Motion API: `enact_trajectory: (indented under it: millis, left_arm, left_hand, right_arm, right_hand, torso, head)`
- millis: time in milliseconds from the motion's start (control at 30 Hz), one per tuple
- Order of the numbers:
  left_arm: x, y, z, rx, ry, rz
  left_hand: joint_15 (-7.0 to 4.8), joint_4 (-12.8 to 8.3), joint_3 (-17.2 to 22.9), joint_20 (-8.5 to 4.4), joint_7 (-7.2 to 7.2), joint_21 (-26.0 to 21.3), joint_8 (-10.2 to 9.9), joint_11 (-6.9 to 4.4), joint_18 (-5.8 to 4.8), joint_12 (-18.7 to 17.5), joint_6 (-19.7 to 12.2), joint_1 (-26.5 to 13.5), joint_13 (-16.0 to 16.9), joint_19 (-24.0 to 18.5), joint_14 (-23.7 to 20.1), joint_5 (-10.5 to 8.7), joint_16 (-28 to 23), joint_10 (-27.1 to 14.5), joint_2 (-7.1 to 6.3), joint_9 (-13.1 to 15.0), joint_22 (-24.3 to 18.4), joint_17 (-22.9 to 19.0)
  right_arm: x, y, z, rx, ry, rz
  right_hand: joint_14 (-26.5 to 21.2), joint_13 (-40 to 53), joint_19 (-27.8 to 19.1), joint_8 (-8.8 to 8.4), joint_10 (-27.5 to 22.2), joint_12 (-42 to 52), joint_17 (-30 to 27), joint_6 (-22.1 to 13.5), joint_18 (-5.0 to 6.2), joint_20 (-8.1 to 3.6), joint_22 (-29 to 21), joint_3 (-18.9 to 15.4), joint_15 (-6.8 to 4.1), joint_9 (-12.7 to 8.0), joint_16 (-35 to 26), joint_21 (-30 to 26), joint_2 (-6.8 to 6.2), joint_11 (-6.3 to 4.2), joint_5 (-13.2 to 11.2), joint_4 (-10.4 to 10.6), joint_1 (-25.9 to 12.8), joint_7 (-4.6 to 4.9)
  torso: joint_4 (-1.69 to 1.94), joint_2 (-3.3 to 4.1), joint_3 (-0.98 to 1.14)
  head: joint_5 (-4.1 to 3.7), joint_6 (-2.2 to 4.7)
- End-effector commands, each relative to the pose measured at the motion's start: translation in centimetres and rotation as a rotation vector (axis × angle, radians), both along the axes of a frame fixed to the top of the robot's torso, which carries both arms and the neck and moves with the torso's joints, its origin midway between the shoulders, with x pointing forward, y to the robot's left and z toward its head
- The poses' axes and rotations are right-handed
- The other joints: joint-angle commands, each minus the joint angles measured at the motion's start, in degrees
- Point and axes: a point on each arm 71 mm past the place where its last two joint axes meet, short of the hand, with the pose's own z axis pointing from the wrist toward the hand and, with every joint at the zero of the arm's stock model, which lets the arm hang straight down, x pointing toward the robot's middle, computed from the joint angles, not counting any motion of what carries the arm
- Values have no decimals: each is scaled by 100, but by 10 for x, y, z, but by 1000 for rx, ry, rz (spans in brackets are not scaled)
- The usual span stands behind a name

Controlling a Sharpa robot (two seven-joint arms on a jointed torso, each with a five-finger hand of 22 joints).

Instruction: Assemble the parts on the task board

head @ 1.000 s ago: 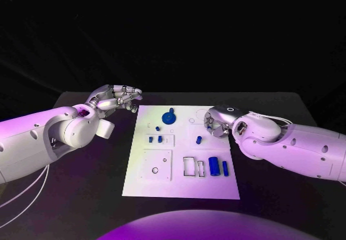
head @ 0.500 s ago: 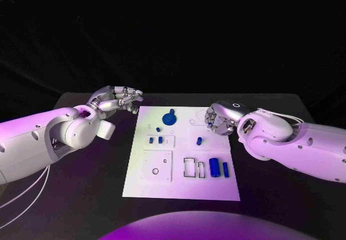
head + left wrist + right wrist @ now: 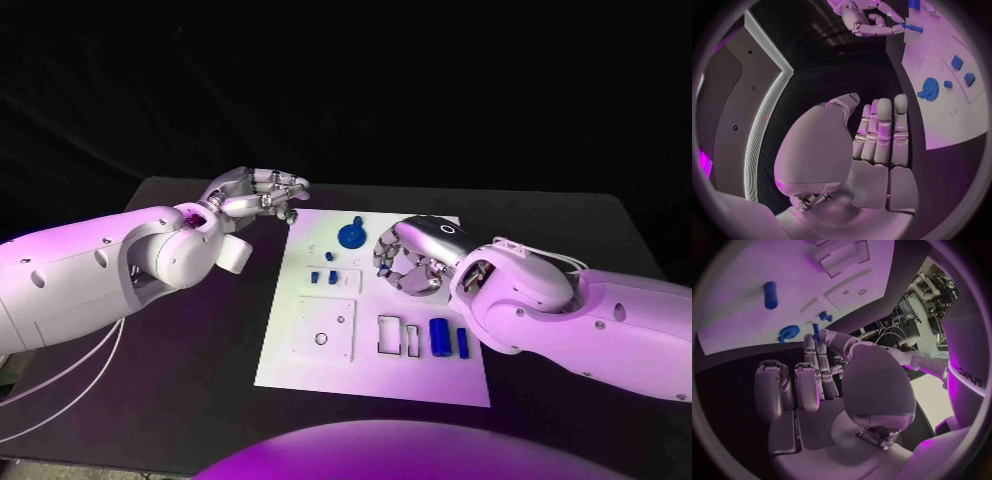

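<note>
The white task board (image 3: pixel 325 365) lies mid-table. On it are a round blue part (image 3: pixel 352 236), three small blue pieces (image 3: pixel 323 277) and two blue cylinders (image 3: pixel 449 338). My right hand (image 3: pixel 408 262) hovers over the board's middle and pinches a small blue peg (image 3: pixel 815 331) between thumb and fingertip. The left wrist view shows the same peg (image 3: pixel 912 27) at the right hand's (image 3: pixel 861 20) fingertips. My left hand (image 3: pixel 260 195) hangs off the board's far left corner, fingers loosely bent, holding nothing. The right wrist view shows one blue cylinder (image 3: pixel 770 295) and the round blue part (image 3: pixel 789 333).
The board carries a square plate with a ring hole (image 3: pixel 325 328) and narrow rectangular slots (image 3: pixel 391 335). The black table (image 3: pixel 188 400) runs beyond the board on both sides. My right forearm (image 3: pixel 577 315) reaches in across the board's right edge.
The head camera has shifted. My right hand has moved inward from the board's far right edge to its middle, already pinching the small blue peg. The left hand has barely moved.
</note>
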Motion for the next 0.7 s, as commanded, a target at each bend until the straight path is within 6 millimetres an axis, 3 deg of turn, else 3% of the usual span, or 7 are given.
enact_trajectory:
  millis: [33, 167, 200, 400, 700]
  left_arm:
    - [-2, -7, 2, -13, -10, -25]
    - [-2, -11, 2, -17, -11, -32]
    - [-2, -12, 2, -18, -11, -34]
    - [-3, -19, 2, -23, -11, -48]
    - [-3, -23, 2, -24, -10, -54]
  left_hand:
    - [-1, 1, 30, -4, -17, -28, 37, 6, 54, -26, -41, -46, -8, 37, -30, 2, -25, -51, -8, 5, -6, -5]
    - [1, -16, 46, -2, -15, -38, 44, 8, 54, -31, -52, -47, -10, 42, -28, 13, -29, -63, -8, 9, -9, -7]
    - [1, -16, 46, -2, -15, -38, 44, 8, 54, -31, -52, -47, -10, 42, -28, 13, -29, -63, -8, 9, -9, -7]
    - [1, -20, 50, -1, -14, -41, 46, 9, 54, -32, -56, -49, -11, 44, -28, 17, -29, -65, -9, 10, -9, -7]
    - [3, -25, 54, 0, -10, -46, 49, 12, 54, -34, -65, -58, -12, 47, -24, 22, -29, -71, -13, 11, -10, -7]
  right_arm:
    - [-7, 12, -7, 20, 13, 32]
    - [-13, 23, -20, 22, 35, 45]
    - [-14, 25, -23, 21, 40, 48]
    - [-19, 37, -39, 19, 68, 64]
    - [-25, 49, -54, 15, 91, 85]
  right_hand:
    - [246, 6, 200, -29, 40, -2, -6, -40, -99, -6, 1235, 18, -12, -1, -10, 16, -1, -88, 36, -5, -49, 19]
    - [246, 5, 194, -37, 30, -14, -9, -55, -96, -3, 1231, 20, -9, 3, -11, 1, -3, -83, 56, -7, -58, 23]
    - [246, 5, 194, -37, 30, -14, -9, -55, -96, -3, 1231, 20, -9, 3, -11, 1, -3, -83, 56, -7, -58, 23]
    - [245, 5, 191, -44, 22, -23, -14, -68, -95, -1, 1229, 27, -7, 6, -13, -5, 0, -80, 71, -13, -58, 26]
    - [246, 5, 190, -52, 11, -34, -12, -84, -94, 2, 1228, 30, -3, 10, -11, -9, -6, -75, 86, -22, -62, 31]
  torso:
    - [8, -2, -14]
    - [17, -7, -16]
    - [17, -2, -5]
    - [8, 0, -20]
    - [12, 3, -1]
  head:
    - [148, -30]
    - [247, -77]
    - [266, -78]
    - [361, -113]
    - [490, -113]
